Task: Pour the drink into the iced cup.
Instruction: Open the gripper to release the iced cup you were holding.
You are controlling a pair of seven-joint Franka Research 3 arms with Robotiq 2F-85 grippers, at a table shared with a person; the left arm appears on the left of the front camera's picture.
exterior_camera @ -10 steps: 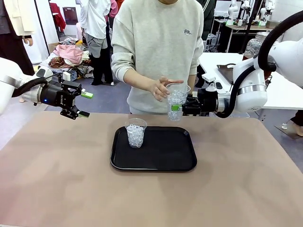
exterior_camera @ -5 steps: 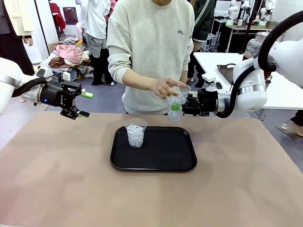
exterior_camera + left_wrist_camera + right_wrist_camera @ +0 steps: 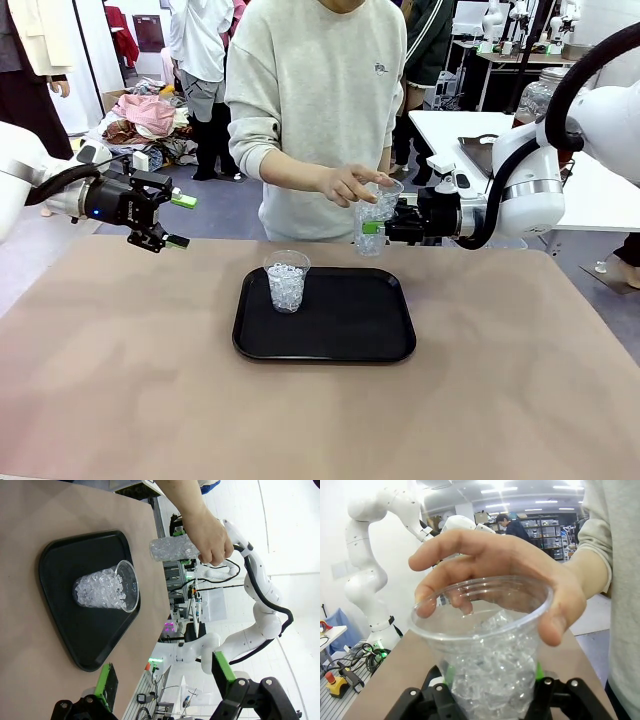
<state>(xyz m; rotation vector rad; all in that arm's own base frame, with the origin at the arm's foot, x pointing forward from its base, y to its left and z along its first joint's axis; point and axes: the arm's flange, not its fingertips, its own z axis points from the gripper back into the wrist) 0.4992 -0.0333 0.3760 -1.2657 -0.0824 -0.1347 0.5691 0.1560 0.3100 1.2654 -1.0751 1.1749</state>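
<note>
At the far edge of the surface, right of centre: the right pincer comes in level from the right and pinches a clear cup, the held cup. The cup is upright, in the air, just beyond the far right corner of the tray. Green pads press its lower wall from both sides. It is packed with clear ice. No colour can be made out between the pieces.

The person's hand reaches down onto the held cup from above. Right wrist view: thumb on one side of the rim, fingers curled over the other, palm arched over the mouth. Hand and pincer both touch the cup, the hand at the rim and the pincer lower down.

The tray is black and lies flat mid-surface. The tray cup stands upright in its far left part, also full of ice and touched by nothing. It is near the held cup but apart from it.

The left pincer has its fingers spread wide with nothing between them. It hangs above the far left edge of the surface, well apart from the tray, fingers aimed toward the middle. Left wrist view: the tray cup lies ahead of it, with the held cup and hand beyond.
</note>
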